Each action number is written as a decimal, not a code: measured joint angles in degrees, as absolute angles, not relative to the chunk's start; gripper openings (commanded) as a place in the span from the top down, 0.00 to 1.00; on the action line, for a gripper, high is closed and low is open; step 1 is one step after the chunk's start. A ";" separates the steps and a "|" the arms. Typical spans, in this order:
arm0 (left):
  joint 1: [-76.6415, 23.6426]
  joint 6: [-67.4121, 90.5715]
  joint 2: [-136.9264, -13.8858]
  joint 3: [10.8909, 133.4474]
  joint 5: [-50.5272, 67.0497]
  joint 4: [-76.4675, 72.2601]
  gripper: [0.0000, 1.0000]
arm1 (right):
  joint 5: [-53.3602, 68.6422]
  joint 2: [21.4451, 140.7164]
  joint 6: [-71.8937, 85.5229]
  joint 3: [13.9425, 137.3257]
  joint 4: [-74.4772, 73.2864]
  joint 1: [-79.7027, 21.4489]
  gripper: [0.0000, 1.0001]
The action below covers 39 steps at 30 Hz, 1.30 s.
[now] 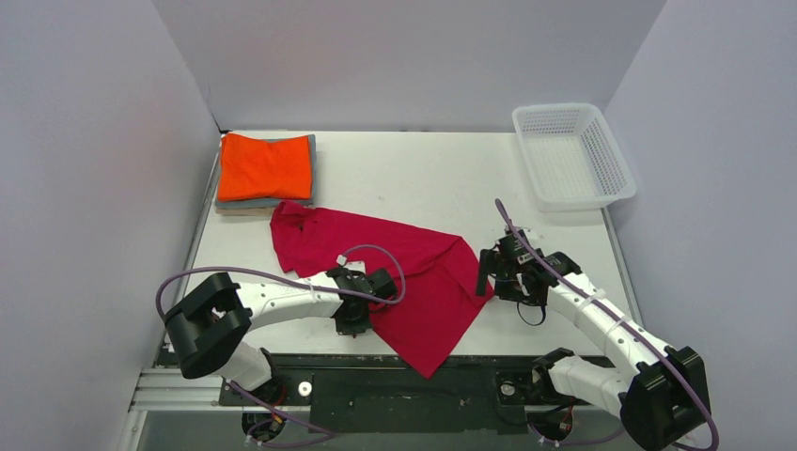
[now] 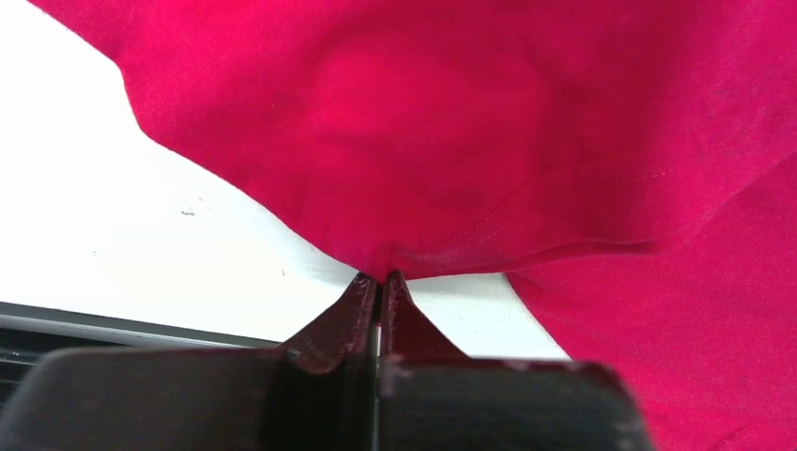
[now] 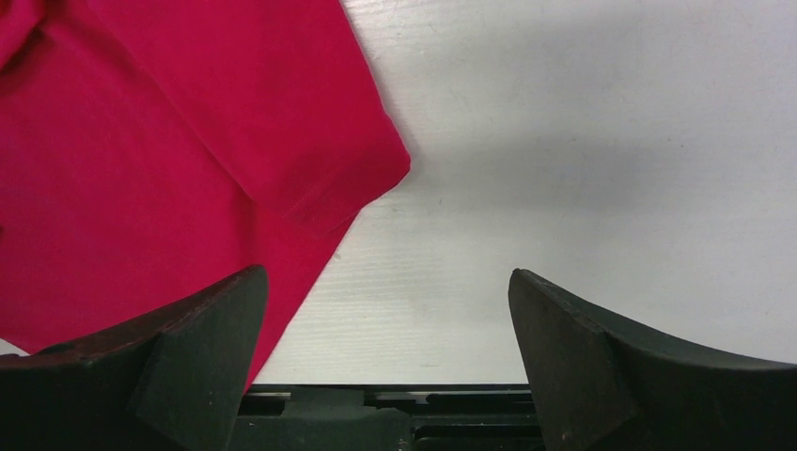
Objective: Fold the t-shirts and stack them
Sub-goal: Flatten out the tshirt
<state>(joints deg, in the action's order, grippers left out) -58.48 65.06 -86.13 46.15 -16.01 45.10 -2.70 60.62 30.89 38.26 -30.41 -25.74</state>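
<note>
The red tee (image 1: 395,272) lies spread and rumpled across the middle of the surface (image 1: 423,178), running from the centre left down to a point that overhangs the dark rail at the bottom centre of the top view. The left gripper (image 1: 355,318) sits low at the tee's lower left edge. In the left wrist view the left gripper (image 2: 378,277) is clenched, its two fingers pressed together on a pinch of the red tee's (image 2: 451,132) hem, and the cloth puckers upward from that point. The right gripper (image 1: 496,272) is just beside the tee's right edge, right of centre in the top view. In the right wrist view the right gripper (image 3: 387,282) is spread wide and grasps nothing. Only bare surface lies between its fingers, and the red tee (image 3: 169,141) fills the upper left of that frame, with a sleeve corner reaching toward the middle. At the upper left of the top view sits a stack of folded tees, with the orange tee (image 1: 265,166) on top, the grey-blue tee (image 1: 313,169) showing along its right and lower edges, and the beige tee (image 1: 246,210) peeking out at the bottom. The red tee's upper corner nearly meets this stack. A white basket (image 1: 527,158) stands at the upper right, well apart from the tees.
</note>
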 measured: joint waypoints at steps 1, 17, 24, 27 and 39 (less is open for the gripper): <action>-58.57 65.25 -86.19 46.24 -16.12 45.23 1.00 | -2.70 60.62 31.03 38.02 -30.39 -25.98 0.09; -58.35 65.84 -80.82 42.76 -22.59 44.38 1.00 | -9.54 75.42 34.96 41.28 -28.60 -38.09 0.43; -58.35 66.04 -80.34 42.76 -24.08 44.51 1.00 | -13.04 82.70 35.68 44.12 -26.11 -39.40 0.57; -58.35 66.06 -80.29 42.76 -24.53 44.75 1.00 | -13.85 84.53 36.01 44.16 -25.71 -39.44 0.66; -57.04 67.42 -78.22 42.83 -28.29 47.62 1.00 | -19.46 84.79 36.64 44.18 -26.79 -39.33 1.00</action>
